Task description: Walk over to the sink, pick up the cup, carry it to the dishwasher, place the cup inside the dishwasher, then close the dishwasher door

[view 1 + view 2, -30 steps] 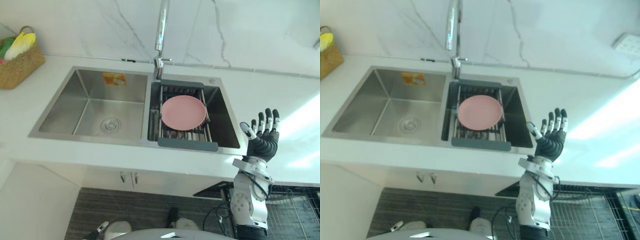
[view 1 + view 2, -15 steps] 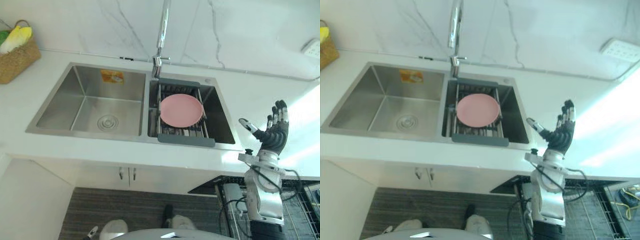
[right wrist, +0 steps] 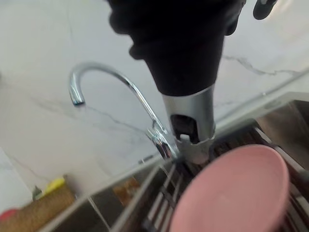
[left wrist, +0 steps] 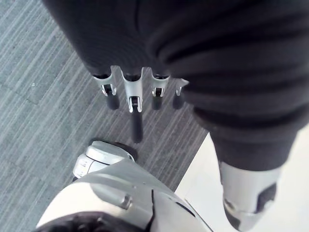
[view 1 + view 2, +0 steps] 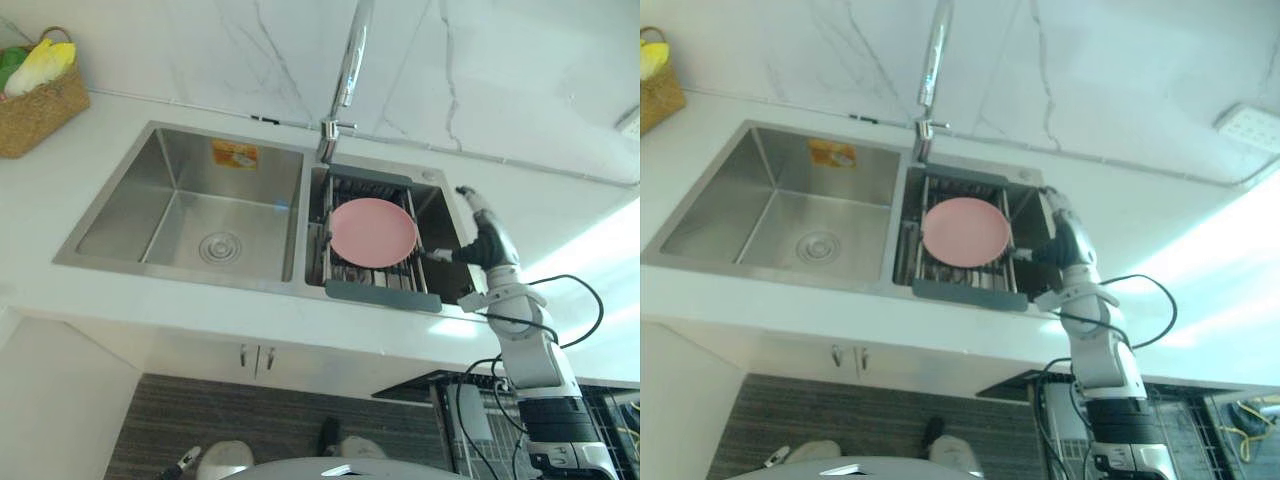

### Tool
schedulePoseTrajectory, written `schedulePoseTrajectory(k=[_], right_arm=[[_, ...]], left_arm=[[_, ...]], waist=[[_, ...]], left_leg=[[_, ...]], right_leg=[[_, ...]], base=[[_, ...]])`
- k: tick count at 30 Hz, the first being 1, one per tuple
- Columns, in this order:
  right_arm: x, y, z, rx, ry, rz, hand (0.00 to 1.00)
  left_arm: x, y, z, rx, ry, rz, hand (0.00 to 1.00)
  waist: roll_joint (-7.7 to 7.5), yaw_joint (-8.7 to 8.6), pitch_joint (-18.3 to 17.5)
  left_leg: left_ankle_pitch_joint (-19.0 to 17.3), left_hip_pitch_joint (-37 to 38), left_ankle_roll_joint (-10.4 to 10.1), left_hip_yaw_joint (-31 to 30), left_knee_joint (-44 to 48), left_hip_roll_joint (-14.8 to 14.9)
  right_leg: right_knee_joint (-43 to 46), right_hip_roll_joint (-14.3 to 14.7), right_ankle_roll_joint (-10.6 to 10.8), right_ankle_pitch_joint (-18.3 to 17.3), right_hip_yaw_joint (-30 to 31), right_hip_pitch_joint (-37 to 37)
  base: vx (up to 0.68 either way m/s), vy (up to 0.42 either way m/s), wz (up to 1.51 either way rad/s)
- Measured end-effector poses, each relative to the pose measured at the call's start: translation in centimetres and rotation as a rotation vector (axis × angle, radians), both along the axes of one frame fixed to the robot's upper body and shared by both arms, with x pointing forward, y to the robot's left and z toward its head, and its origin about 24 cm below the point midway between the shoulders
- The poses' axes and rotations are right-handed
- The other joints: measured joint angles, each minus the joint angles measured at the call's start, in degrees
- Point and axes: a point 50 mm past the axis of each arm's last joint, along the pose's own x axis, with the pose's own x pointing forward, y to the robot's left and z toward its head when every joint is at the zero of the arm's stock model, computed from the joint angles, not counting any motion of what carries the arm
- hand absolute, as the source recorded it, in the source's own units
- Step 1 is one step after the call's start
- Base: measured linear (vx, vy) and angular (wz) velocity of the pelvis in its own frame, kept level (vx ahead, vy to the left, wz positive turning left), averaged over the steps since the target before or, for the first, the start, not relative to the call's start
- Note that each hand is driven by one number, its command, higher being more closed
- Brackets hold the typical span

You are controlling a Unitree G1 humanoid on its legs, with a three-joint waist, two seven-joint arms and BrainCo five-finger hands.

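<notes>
Reaching into the sink (image 5: 180, 160) at last, was the right hand (image 5: 487, 243)? one asked.

It was, the other said. A second before, it had stood raised over the counter (image 5: 560, 215) to the right of the sink, fingers fanned wide. By this moment it had swung left and far, over the right basin, just beside the right edge of the pink plate (image 5: 372, 229). Its fingers were straight, not curled, the thumb pointing toward the plate, nothing held. Whether the thumb touched the rim I could not tell.

And the cup?

What lay there was that plate, not a cup, flat on the grey rack (image 5: 380, 293) across the right basin, near the faucet (image 5: 350, 70).

The left hand (image 4: 133, 94)?

Hanging idle over the floor (image 4: 43, 87), fingers straight and relaxed.

So how far along was the job?

The walk looked finished and the pickup was just starting, I judged. The hand would need to get its fingers under or round the rim, and a flat plate on bars could slide away.
</notes>
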Motion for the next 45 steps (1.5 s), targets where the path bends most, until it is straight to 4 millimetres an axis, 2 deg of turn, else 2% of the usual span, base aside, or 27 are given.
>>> schedulePoseTrajectory(k=[10,19,24,30,35,45], right_arm=[[1.3,1.1,-3.4,-0.310,0.243,0.073,0.00],[2.4,1.9,-3.3,-0.533,0.230,0.114,0.00],[2.7,1.3,-3.8,-0.645,0.210,0.058,0.00],[3.3,1.2,-3.9,-0.693,0.160,0.038,0.00],[3.7,0.9,-4.8,-0.710,0.198,0.033,0.00],[4.6,-0.5,-5.1,-0.717,0.237,-0.036,0.00]], left_arm=[[-0.6,0.0,-0.1,-0.006,0.075,-0.007,0.00],[-0.7,0.0,-0.1,-0.007,0.086,-0.019,0.00],[-0.4,-0.1,0.0,-0.005,0.081,-0.052,0.00],[0.3,-0.1,0.2,0.014,0.059,-0.112,0.00],[0.3,-0.1,0.2,0.014,0.060,-0.115,0.00],[0.2,-0.4,0.2,0.009,0.065,-0.141,0.00]], waist=[[-0.07,0.75,-0.05],[-0.42,1.30,-0.35],[-0.39,2.20,-0.46],[-0.38,2.40,-0.45],[-0.37,3.26,-0.44],[0.42,4.50,0.22]], left_leg=[[1.24,-1.13,-0.40,-1.33,-0.15,-0.16],[1.68,-1.55,-0.55,-1.34,-0.20,-0.24],[2.11,-2.13,-0.48,-1.66,-0.32,-0.40],[2.38,-2.50,-0.44,-2.43,-0.29,-0.65],[2.69,-2.65,-0.48,-2.97,-0.24,-0.70],[2.91,-3.68,-1.16,-4.16,-0.15,-0.75]], right_leg=[[0.00,-0.60,0.03,-0.02,-1.68,-0.27],[-0.08,-0.74,0.05,0.24,-1.77,-0.57],[-0.41,-0.88,0.08,0.51,-2.20,-0.77],[-0.53,-1.02,0.10,0.63,-3.01,-0.63],[-0.50,-1.13,0.03,0.78,-3.31,-0.48],[-0.39,-1.48,-0.22,0.84,-4.73,-0.64]], base=[[-0.03,-0.030,0.08],[-0.03,-0.019,0.00],[-0.01,-0.015,0.05],[-0.01,-0.014,0.07],[-0.02,-0.015,0.05],[-0.03,-0.015,0.07]])
